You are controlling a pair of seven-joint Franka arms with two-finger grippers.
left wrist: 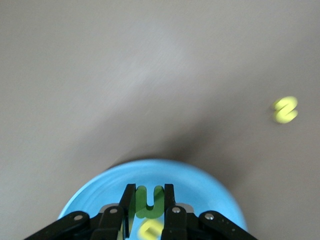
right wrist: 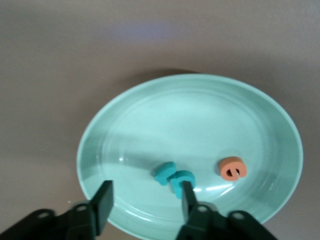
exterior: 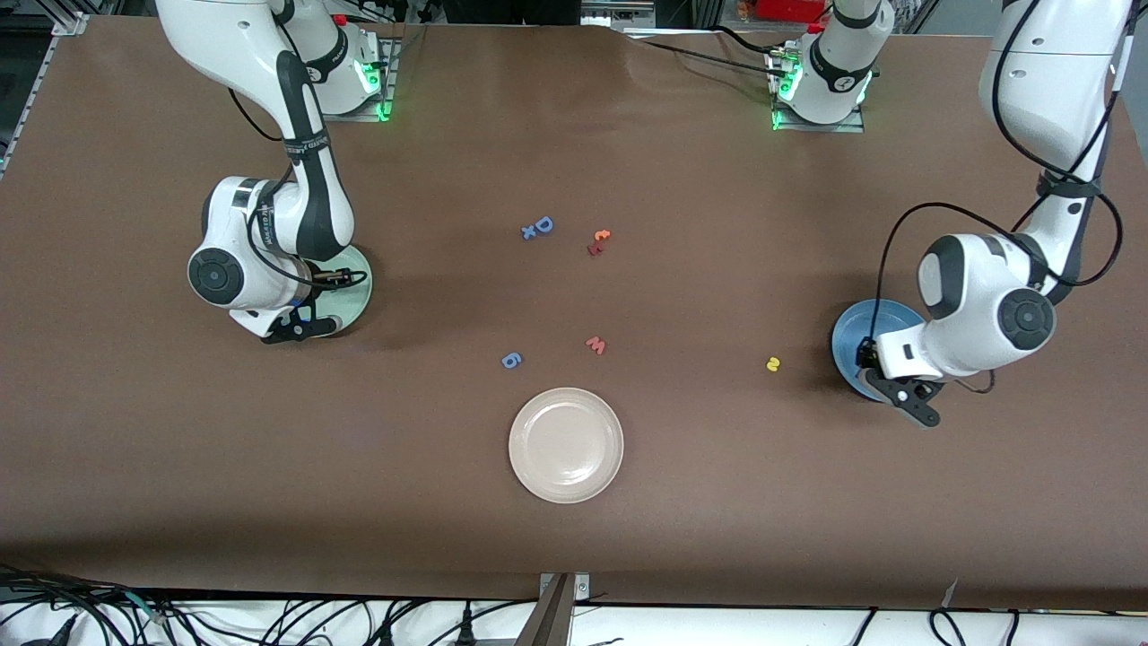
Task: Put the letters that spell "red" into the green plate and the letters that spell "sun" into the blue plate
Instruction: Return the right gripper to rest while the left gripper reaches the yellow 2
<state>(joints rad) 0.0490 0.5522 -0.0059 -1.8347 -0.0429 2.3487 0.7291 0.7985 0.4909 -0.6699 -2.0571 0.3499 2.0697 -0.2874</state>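
Observation:
My left gripper point(left wrist: 149, 192) is shut on the green "n" point(left wrist: 150, 204), held over the blue plate point(left wrist: 200, 185). A yellow letter point(left wrist: 150, 230) lies in that plate below the jaws, partly hidden. The yellow "s" point(exterior: 773, 363) rests on the table beside the blue plate point(exterior: 852, 332), toward the middle. My right gripper point(right wrist: 146, 187) stands open over the green plate point(right wrist: 200, 115). Two teal letters point(right wrist: 164, 172) lie together in it, one right beside a finger point(right wrist: 187, 195). The orange "e" point(right wrist: 232, 168) lies apart from them in the same plate.
A cream-white plate point(exterior: 566, 444) sits mid-table, nearest the front camera. Loose letters lie farther back: a blue "g" point(exterior: 511, 360), a pink "w" point(exterior: 595, 344), a blue "D" point(exterior: 543, 224) and an orange-red pair point(exterior: 599, 240).

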